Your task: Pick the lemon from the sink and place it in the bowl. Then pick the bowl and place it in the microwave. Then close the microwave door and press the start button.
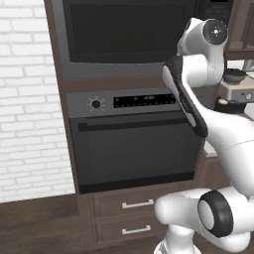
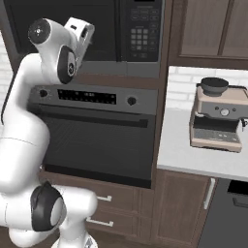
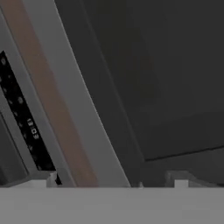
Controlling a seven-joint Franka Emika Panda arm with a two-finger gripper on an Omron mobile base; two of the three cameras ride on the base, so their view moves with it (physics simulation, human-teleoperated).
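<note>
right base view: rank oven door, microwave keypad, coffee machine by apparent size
1. oven door, by far the largest.
2. coffee machine.
3. microwave keypad, smallest, though cut off by the top edge, and the coffee machine may sit nearer the camera.

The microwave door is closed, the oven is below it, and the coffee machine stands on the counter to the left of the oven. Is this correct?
Not quite: the coffee machine stands on the counter to the right of the oven, as the right base view shows. The microwave door is closed, with the oven below it.
</note>
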